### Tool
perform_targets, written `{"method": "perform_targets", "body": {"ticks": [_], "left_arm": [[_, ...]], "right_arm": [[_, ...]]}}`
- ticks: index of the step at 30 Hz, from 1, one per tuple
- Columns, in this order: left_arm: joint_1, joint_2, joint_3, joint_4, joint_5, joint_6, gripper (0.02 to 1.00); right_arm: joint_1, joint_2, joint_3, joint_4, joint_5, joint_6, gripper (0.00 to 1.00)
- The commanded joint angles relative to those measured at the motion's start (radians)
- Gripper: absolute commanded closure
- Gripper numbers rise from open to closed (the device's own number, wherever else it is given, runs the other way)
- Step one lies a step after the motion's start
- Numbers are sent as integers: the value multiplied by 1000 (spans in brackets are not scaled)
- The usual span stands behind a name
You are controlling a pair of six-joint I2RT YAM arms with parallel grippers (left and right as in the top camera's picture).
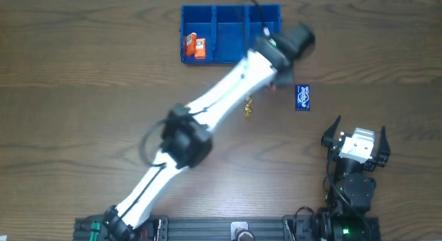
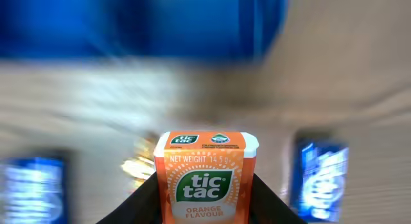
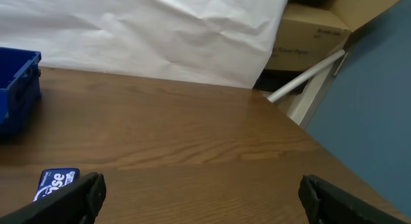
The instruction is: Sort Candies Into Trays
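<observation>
An orange mint box (image 2: pixel 207 179) stands upright between the fingers of my left gripper (image 2: pixel 207 201), which is shut on it. That gripper (image 1: pixel 276 76) is lifted at the end of the left arm, just in front of the blue three-compartment tray (image 1: pixel 231 61). The tray's left compartment holds orange boxes (image 1: pixel 194 45). On the table lie a blue packet (image 1: pixel 302 97) and a small gold candy (image 1: pixel 248 107). The left wrist view has blue packets on both sides (image 2: pixel 32 189) (image 2: pixel 318 179) and the gold candy (image 2: pixel 137 165). My right gripper (image 1: pixel 356 139) stands open near the table's front right.
The right wrist view takes in the blue packet (image 3: pixel 56 183), a corner of the tray (image 3: pixel 16 89), and bare wood stretching to the table's far edge. White paper (image 3: pixel 160 31) and cardboard boxes (image 3: pixel 308 31) stand beyond that edge.
</observation>
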Motion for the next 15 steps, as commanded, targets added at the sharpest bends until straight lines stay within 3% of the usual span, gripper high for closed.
{"method": "perform_targets", "body": {"ticks": [1, 7, 15], "left_arm": [[169, -203, 16, 3, -81, 142, 676], [313, -207, 15, 3, -69, 240, 678], [404, -145, 14, 14, -38, 345, 678]], "right_arm": [[3, -7, -3, -5, 9, -5, 3], [3, -7, -3, -5, 9, -5, 3], [3, -7, -3, -5, 9, -5, 3]]}}
